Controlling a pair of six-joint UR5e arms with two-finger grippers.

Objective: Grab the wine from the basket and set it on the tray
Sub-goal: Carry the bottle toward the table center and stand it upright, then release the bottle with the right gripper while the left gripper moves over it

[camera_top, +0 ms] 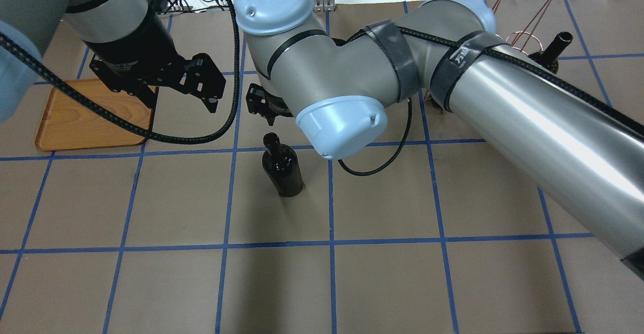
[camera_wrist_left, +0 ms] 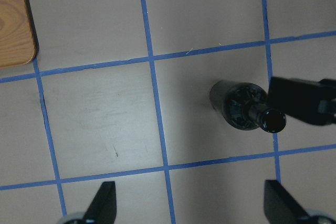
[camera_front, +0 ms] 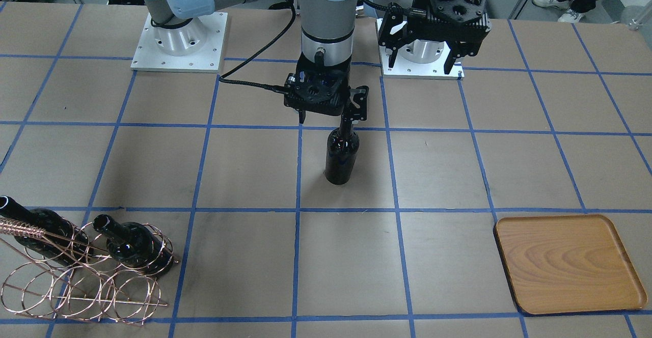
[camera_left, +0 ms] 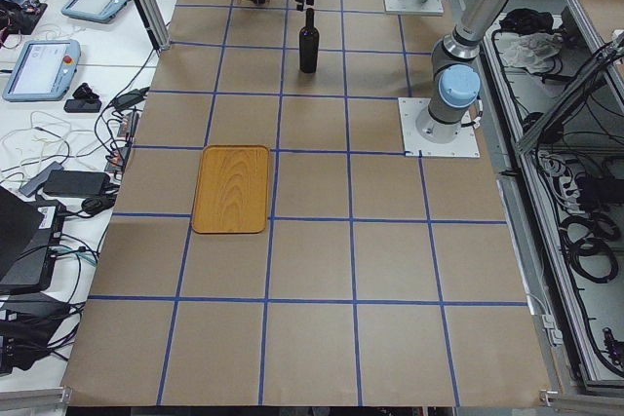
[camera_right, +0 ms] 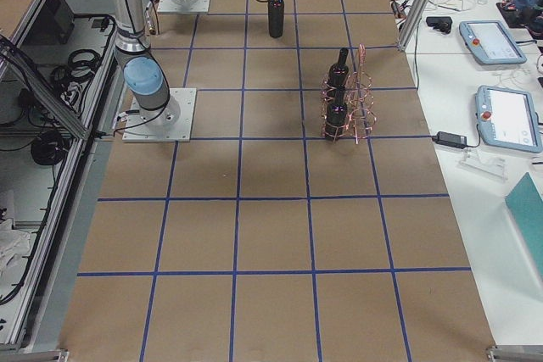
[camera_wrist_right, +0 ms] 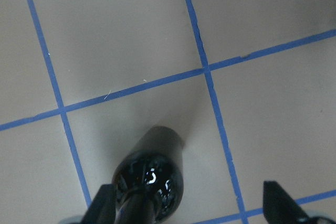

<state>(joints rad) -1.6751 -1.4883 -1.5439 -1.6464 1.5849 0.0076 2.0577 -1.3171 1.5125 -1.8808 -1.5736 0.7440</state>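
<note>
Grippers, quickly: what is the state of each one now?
Left gripper: open, empty.
Right gripper: open, the wine beside one of its fingers, not gripped.

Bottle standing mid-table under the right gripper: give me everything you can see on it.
The wine bottle is glossy near-black glass, with rounded shoulders, a narrow neck and no visible label. It stands upright on the paper-covered table, inside one taped grid square, apart from basket and tray. The open right gripper has one finger close beside its neck; contact cannot be judged.
</note>
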